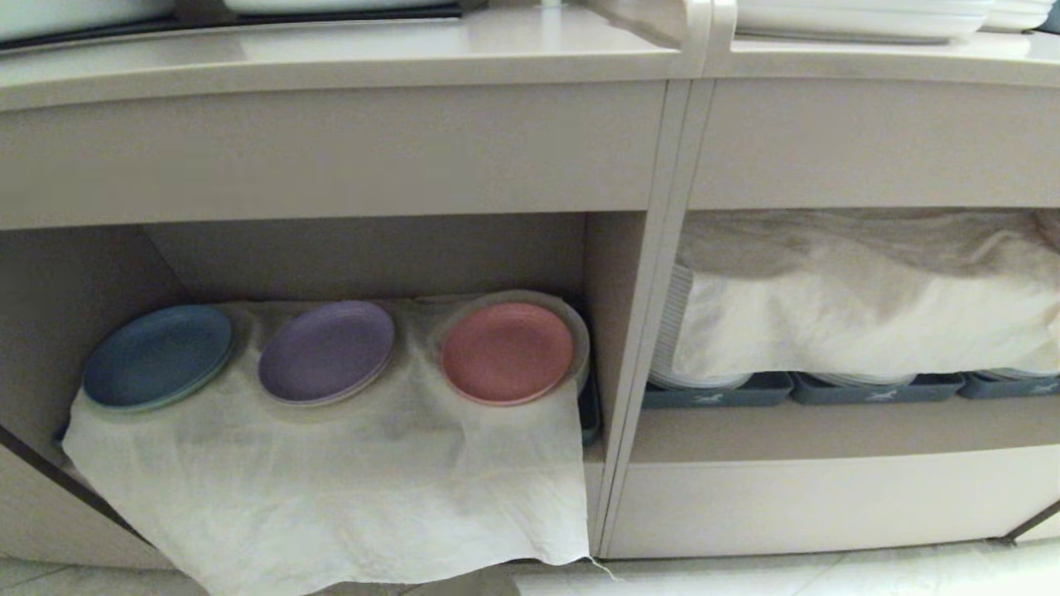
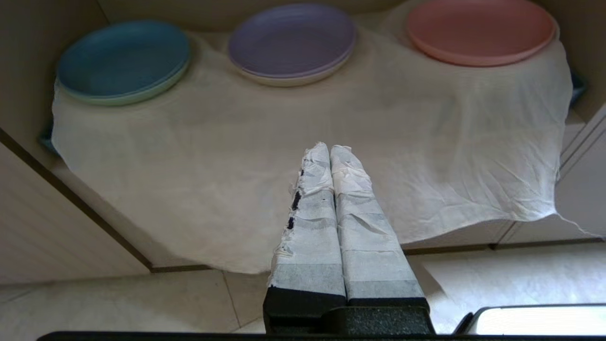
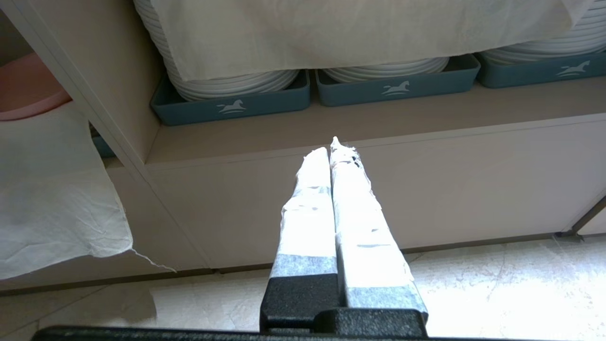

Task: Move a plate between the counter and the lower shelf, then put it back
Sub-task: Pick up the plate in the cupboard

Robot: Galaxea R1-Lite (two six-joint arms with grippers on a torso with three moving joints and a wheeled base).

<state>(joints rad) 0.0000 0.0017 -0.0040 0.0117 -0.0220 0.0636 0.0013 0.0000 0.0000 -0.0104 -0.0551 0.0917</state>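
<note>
The pink plate (image 1: 507,352) (image 2: 479,29) lies on the white cloth (image 1: 348,472) at the right end of the lower shelf (image 1: 74,281), beside a purple plate (image 1: 326,351) and a blue plate (image 1: 157,356). My left gripper (image 2: 330,148) hangs in front of the cloth's draped front, well short of the plates, shut and empty. My right gripper (image 3: 330,148) is shut and empty too, low before the neighbouring cubby's base panel. Neither arm shows in the head view. The counter (image 1: 331,58) runs above the shelf, with white dishes on flat black trays on it.
The right cubby (image 1: 828,430) holds grey-blue trays (image 3: 232,102) of stacked white plates under another cloth (image 1: 869,314). A beige divider post (image 1: 642,331) separates the two cubbies. White plates (image 1: 861,16) sit on the adjoining top. Pale tiled floor (image 3: 473,284) lies below.
</note>
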